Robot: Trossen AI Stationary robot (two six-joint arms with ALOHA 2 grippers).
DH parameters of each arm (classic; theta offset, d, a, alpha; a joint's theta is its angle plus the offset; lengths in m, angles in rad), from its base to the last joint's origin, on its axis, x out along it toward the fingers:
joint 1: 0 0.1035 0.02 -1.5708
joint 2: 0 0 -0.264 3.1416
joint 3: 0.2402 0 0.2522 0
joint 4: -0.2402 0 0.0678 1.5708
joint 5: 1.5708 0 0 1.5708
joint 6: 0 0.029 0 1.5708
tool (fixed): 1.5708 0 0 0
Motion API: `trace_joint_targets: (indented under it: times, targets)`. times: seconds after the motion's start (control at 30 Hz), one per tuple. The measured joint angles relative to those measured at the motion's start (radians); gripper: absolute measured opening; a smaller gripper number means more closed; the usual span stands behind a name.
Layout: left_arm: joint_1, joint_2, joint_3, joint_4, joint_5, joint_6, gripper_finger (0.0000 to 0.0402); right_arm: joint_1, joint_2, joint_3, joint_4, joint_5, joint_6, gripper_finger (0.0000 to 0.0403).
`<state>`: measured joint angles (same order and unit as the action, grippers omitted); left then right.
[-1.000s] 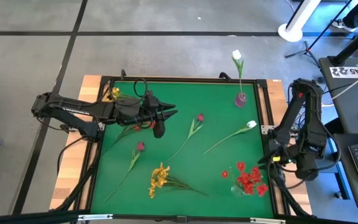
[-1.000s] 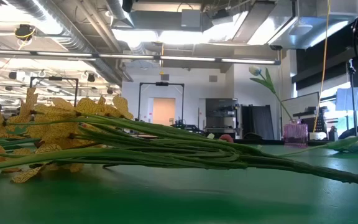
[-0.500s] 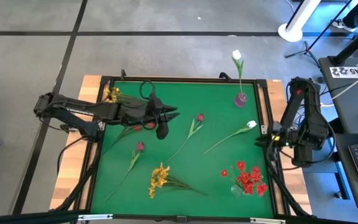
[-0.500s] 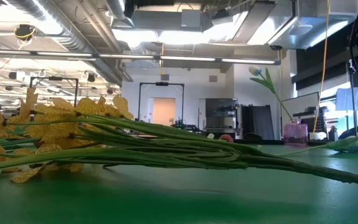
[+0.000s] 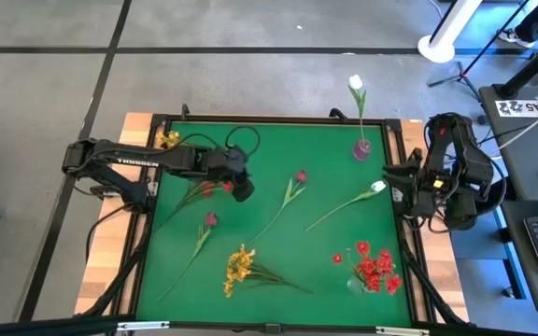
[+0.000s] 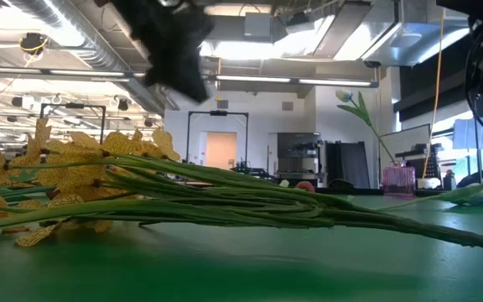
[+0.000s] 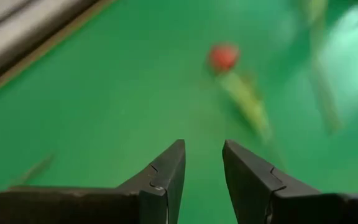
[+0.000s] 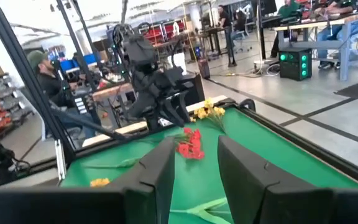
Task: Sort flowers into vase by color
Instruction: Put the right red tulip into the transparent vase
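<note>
My left gripper (image 5: pixel 242 191) (image 7: pixel 202 146) hangs open over the table's left middle, pointing down, with nothing between its fingers. A red cluster flower (image 5: pixel 215 189) (image 8: pixel 190 144) lies on the mat just to its left. A dark pink bud (image 5: pixel 300 175) (image 7: pixel 222 57) lies to its right, and a second bud (image 5: pixel 210 220) lies nearer. A yellow spray (image 5: pixel 239 266) (image 6: pixel 65 180) and a white tulip (image 5: pixel 376 187) also lie flat. My right gripper (image 5: pixel 388 175) (image 8: pixel 194 146) is open at the table's right edge, beside the tulip's head.
A pink vase (image 5: pixel 361 147) at the far right holds a white tulip. A clear vase (image 5: pixel 358 285) at the near right holds red flowers. Yellow flowers (image 5: pixel 166 140) lie at the far left corner. A raised black frame (image 5: pixel 269 119) edges the green mat. People sit beyond the table.
My left gripper has turned from pointing toward the table's right edge to pointing down, and the arm now shows blurred at the top of the low view. My right arm has moved toward the far edge and swung its gripper in over the right edge. The flowers have stayed put.
</note>
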<state>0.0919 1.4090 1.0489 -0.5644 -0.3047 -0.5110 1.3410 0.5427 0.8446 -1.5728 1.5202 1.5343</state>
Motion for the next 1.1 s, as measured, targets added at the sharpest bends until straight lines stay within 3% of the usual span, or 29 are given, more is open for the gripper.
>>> trace_joint_targets:
  times: [0.3,0.5,0.57,0.73,0.9,1.0,1.1]
  targets:
    - [0.03,-0.001,0.0,-0.52,0.0,-0.177,0.0105,0.0,-0.017,0.089,0.002,0.012,-0.147,0.0122]
    - [-0.004,-0.001,0.0,-0.674,0.017,-0.276,0.0105,0.0,-0.017,0.11,0.002,0.017,-0.215,0.0122]
    - [-0.024,-0.001,0.0,-0.668,0.02,-0.26,0.0105,0.0,-0.017,0.113,0.002,0.016,-0.228,0.0122]
    - [-0.125,-0.004,0.0,-0.623,-0.086,-0.237,0.0105,0.0,0.004,0.113,0.013,0.005,-0.297,0.0122]
    - [-0.167,-0.005,0.0,-0.535,-0.11,-0.251,0.0105,0.0,0.053,0.113,0.129,-0.018,-0.465,0.0122]
    - [-0.18,-0.005,0.0,-0.39,-0.076,-0.198,0.0105,0.0,0.072,0.113,0.246,-0.107,-0.593,0.0122]
    - [-0.179,-0.005,0.0,-0.139,0.009,-0.108,0.0105,0.0,0.104,0.113,0.381,-0.148,-0.733,0.0122]
